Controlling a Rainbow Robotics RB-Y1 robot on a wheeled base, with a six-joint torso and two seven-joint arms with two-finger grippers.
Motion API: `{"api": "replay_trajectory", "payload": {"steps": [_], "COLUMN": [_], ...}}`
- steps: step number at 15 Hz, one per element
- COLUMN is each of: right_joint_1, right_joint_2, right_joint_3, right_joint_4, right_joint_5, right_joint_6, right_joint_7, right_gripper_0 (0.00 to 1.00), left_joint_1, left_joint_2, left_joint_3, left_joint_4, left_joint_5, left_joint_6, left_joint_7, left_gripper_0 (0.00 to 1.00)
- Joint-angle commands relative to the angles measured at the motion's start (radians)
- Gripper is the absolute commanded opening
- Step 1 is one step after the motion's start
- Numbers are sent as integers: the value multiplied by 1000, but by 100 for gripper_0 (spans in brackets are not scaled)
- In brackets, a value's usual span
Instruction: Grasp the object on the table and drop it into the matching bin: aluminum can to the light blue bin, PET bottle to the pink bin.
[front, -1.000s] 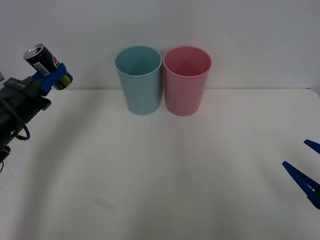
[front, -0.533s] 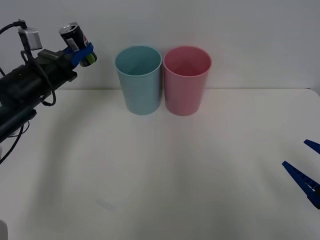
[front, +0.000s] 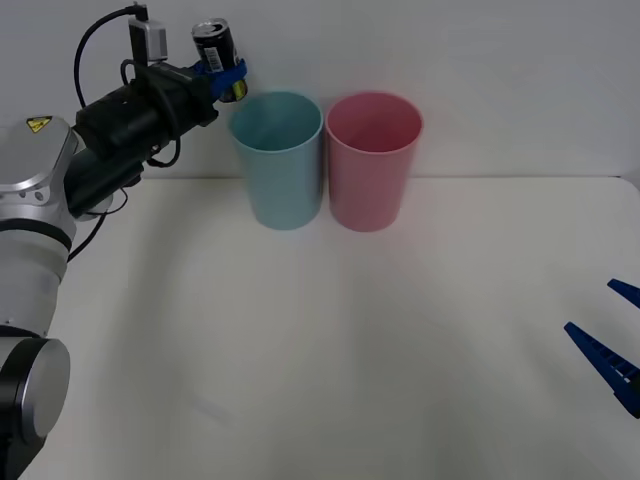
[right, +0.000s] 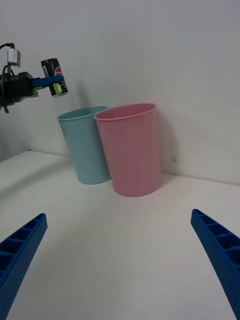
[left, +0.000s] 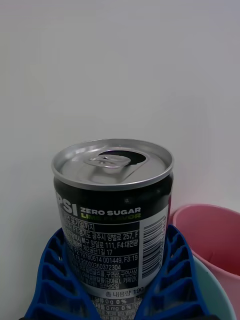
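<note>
My left gripper (front: 226, 76) is shut on the small dark aluminum can (front: 215, 50), held upright in the air just left of and above the rim of the light blue bin (front: 278, 160). The left wrist view shows the can (left: 114, 220) close up, silver top with pull tab, clasped between blue fingers (left: 50, 280). The pink bin (front: 373, 160) stands right beside the light blue one at the back of the white table (front: 330, 350). In the right wrist view the can (right: 54, 76) hangs above and left of the light blue bin (right: 86, 145) and pink bin (right: 131, 149). My right gripper (front: 615, 340) rests open at the table's right edge.
A plain white wall rises behind the bins. The left arm's dark forearm (front: 120, 125) reaches in from the left above the table.
The left arm has carried the can to the right, from the far left edge to just beside the light blue bin's rim. The right gripper has stayed still.
</note>
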Motion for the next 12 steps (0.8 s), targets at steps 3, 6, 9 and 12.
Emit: {"api": "replay_trajectory", "payload": {"steps": [3, 6, 9, 12], "right_joint_1": [0, 0, 0, 0], "right_joint_2": [0, 0, 0, 0], "right_joint_3": [0, 0, 0, 0], "right_joint_4": [0, 0, 0, 0], "right_joint_5": [0, 0, 0, 0], "right_joint_6": [0, 0, 0, 0], "right_joint_7": [0, 0, 0, 0], "right_gripper_0": [100, 100, 100, 100], "left_joint_1": [-27, -34, -35, -35], "left_joint_2": [-77, -88, -90, -90], "left_joint_3": [-1, -1, -13, -21], "left_joint_4": [1, 1, 1, 1], "left_joint_5": [-72, -98, -103, -98], "left_joint_6": [70, 73, 74, 82], "left_joint_7": [-22, -22, -22, -28], "left_gripper_0": [3, 4, 4, 100]}}
